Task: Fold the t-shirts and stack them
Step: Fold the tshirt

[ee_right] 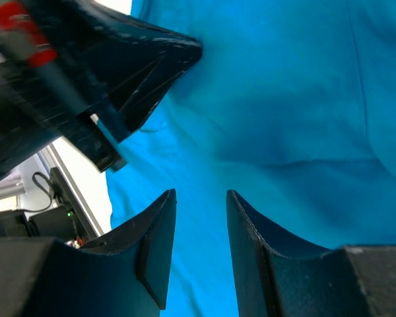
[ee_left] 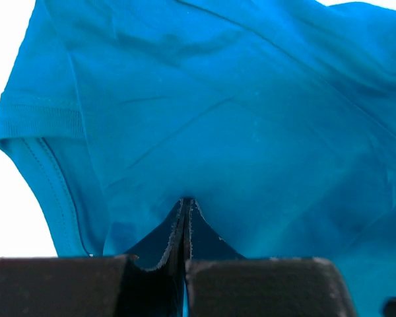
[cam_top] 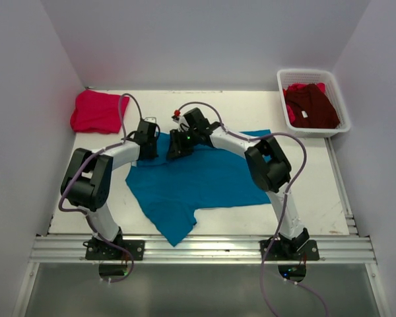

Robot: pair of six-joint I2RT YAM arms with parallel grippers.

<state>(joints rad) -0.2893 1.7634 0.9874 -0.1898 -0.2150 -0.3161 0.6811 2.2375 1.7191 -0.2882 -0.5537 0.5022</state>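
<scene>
We saw the left gripper (ee_left: 185, 206) pinching a fold of the teal-blue t-shirt (ee_left: 251, 119); the right gripper (ee_right: 200, 195) hung over the cloth, jaws apart, empty.

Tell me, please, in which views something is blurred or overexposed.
Left wrist: the teal-blue cloth t-shirt is sharp, the white table beside it burnt out. Right wrist: the body behind the left arm's black fingers is blurred. Top external: even light, soft shadows, no glare.
</scene>
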